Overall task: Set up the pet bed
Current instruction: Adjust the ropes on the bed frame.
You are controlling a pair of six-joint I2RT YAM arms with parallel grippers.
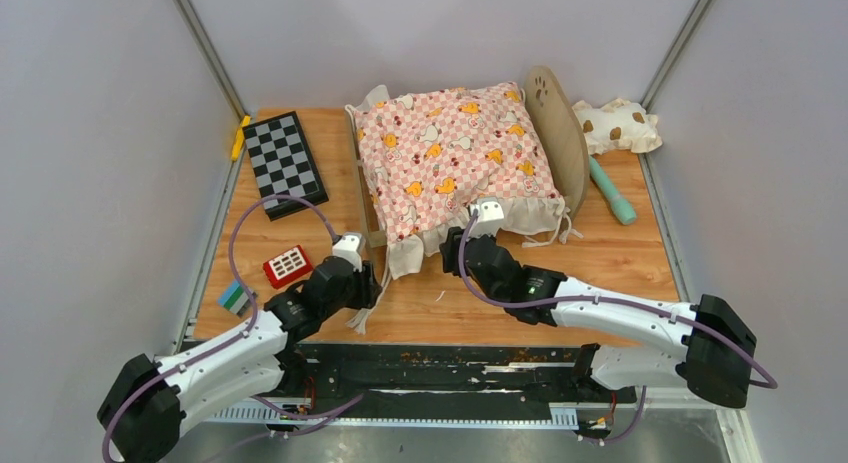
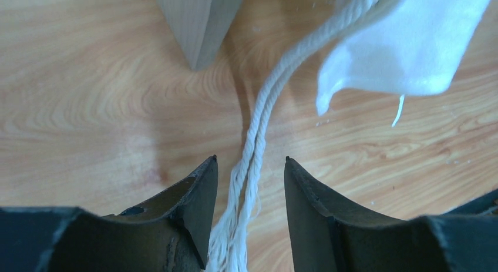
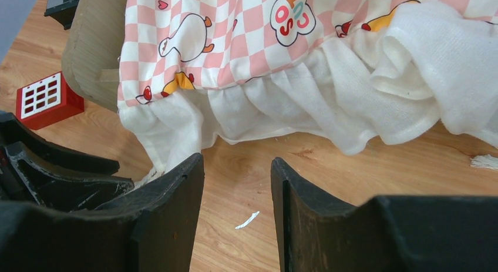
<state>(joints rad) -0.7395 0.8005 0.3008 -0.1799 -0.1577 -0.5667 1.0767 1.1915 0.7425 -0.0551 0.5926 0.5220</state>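
1 ruffled cushion on lt-wood bed.

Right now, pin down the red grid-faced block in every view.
Top external: red block on the near-left of the table.
Left wrist: not in it.
Right wrist: at the left edge, beside the pet bed and its wooden end.
Shared landmark: the cushion's white ruffle, seen in all three.

Two white arms, black joints, looping purple cables, dark wedge-shaped pincer fingers.
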